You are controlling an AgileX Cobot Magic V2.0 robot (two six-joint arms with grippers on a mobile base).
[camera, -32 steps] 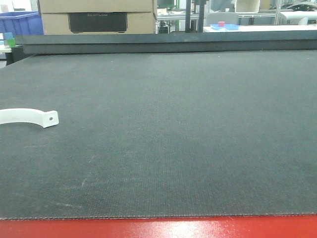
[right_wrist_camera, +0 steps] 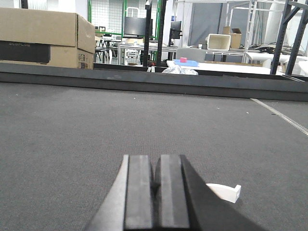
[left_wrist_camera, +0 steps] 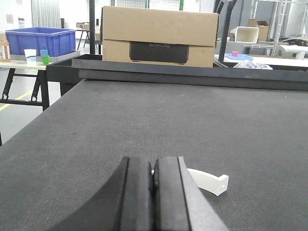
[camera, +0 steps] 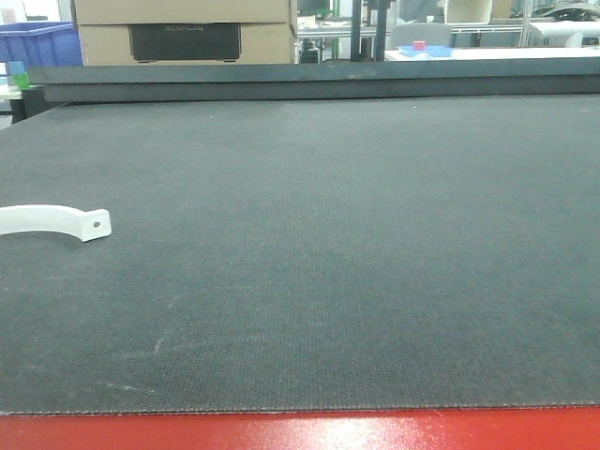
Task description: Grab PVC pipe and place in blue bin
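Observation:
The PVC pipe, a white arched strip with a holed flat tab, lies on the dark mat at the far left, partly cut off by the frame edge. In the left wrist view it lies just beyond and to the right of my left gripper, which is shut and empty low over the mat. My right gripper is also shut and empty. A similar white strip lies on the mat to its right. The blue bin stands on a side table far off to the left, beyond the mat.
A raised dark rail runs along the mat's far edge, with a cardboard box behind it. A red strip borders the near edge. The blue bin also shows at the top left of the front view.

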